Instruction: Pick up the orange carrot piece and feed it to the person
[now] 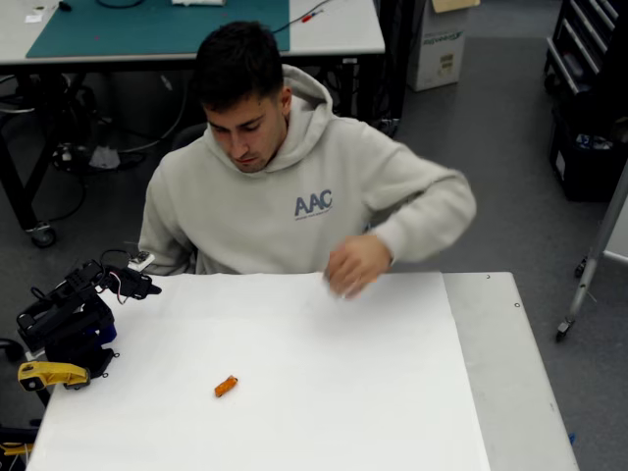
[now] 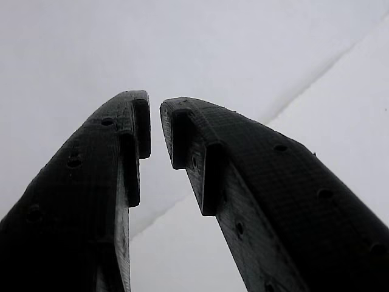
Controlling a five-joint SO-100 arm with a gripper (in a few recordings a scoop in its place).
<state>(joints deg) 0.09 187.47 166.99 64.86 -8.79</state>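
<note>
**Waiting folded at the bench corner, carrot untouched**

Sitting folded at the left edge of the bench (image 1: 461, 392) in the overhead view, the arm is keeping its tool (image 2: 155, 131) well apart from the orange carrot piece (image 1: 226, 386). The wrist view is showing the two dark fingers (image 2: 109, 158) nearly closed, a narrow gap at the tips, nothing between them; behind them only pale surface.

The carrot piece is lying on its side on the white sheet, in the lower left-centre of the overhead view, angled diagonally. The person (image 1: 285, 186) is sitting at the far side, head bowed, one hand (image 1: 355, 263) blurring just over the far edge of the sheet.

Risks as I am judging them:
- tool needing to open first; descending as it stands would be nudging the piece away
- small round piece likely rolling or pivoting if pinched off-centre or across its slant
- smooth sheet offering little grip
- the hand moving over the bench could be crossing the arm's path
- delivery toward the face needing slow travel; a loose pinch could be dropping the piece mid-way
</note>
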